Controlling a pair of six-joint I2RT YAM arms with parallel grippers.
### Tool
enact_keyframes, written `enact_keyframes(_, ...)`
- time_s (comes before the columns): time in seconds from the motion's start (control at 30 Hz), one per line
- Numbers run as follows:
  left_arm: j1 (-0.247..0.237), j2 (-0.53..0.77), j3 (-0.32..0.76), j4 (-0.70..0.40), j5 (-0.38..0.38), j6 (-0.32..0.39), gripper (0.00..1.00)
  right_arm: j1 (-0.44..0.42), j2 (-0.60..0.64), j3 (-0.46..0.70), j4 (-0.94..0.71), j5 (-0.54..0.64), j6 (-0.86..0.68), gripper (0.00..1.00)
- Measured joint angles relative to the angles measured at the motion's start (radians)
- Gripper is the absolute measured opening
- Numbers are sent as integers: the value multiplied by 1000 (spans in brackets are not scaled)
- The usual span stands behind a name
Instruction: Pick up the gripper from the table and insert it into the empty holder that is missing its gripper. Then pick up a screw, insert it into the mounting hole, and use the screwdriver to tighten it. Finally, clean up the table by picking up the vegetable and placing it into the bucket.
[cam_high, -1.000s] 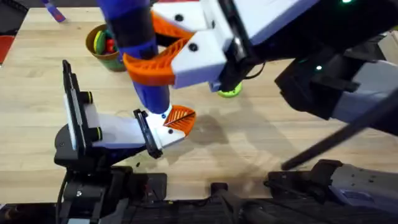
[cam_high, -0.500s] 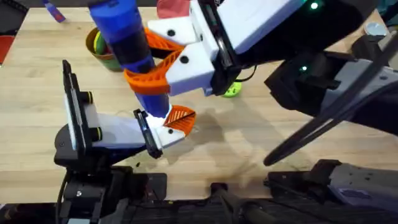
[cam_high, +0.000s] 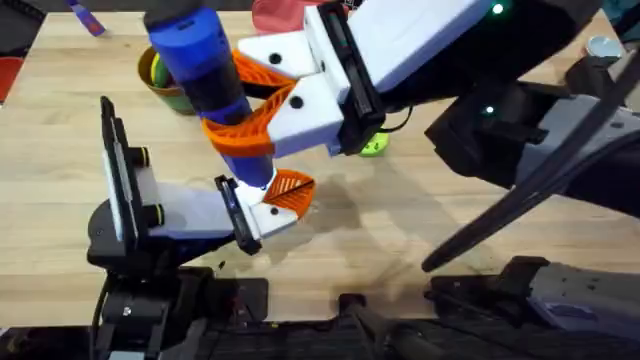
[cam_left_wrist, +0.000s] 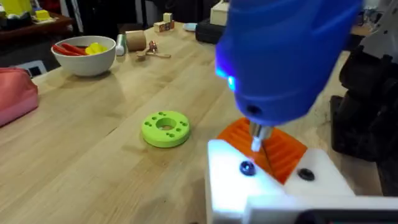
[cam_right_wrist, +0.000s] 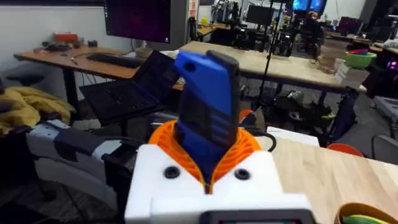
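My right gripper (cam_high: 262, 105) reaches across the table, shut on the blue screwdriver (cam_high: 205, 70), which stands upright between its orange pads (cam_right_wrist: 249, 146). The screwdriver's metal bit (cam_left_wrist: 255, 138) points down at the white holder (cam_left_wrist: 280, 186) on my left gripper (cam_high: 265, 205), which lies low over the table. The orange gripper (cam_high: 290, 188) sits in that holder. A dark screw (cam_left_wrist: 247, 168) sits in the holder's hole just below the bit's tip; I cannot tell whether they touch. The bucket (cam_high: 158, 88) stands at the far left. The vegetable is in the bucket.
A green disc (cam_high: 372, 146) lies on the table right of the holder. A white bowl (cam_left_wrist: 84, 55) with red and yellow toys and a pink pouch (cam_left_wrist: 15, 96) lie farther off. A blue-purple object (cam_high: 88, 20) rests at the far left edge.
The right arm has shifted slightly left with the screwdriver, which now leans a little more. Its bit stays over the holder. The left arm has not moved.
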Motion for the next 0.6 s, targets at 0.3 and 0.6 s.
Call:
enact_keyframes(0.3,0,0,0,0,0,0,8,0,1,0,0,0,-5,22)
enact_keyframes(0.6,0,0,0,-1,4,0,8,0,41,0,2,0,-12,22)
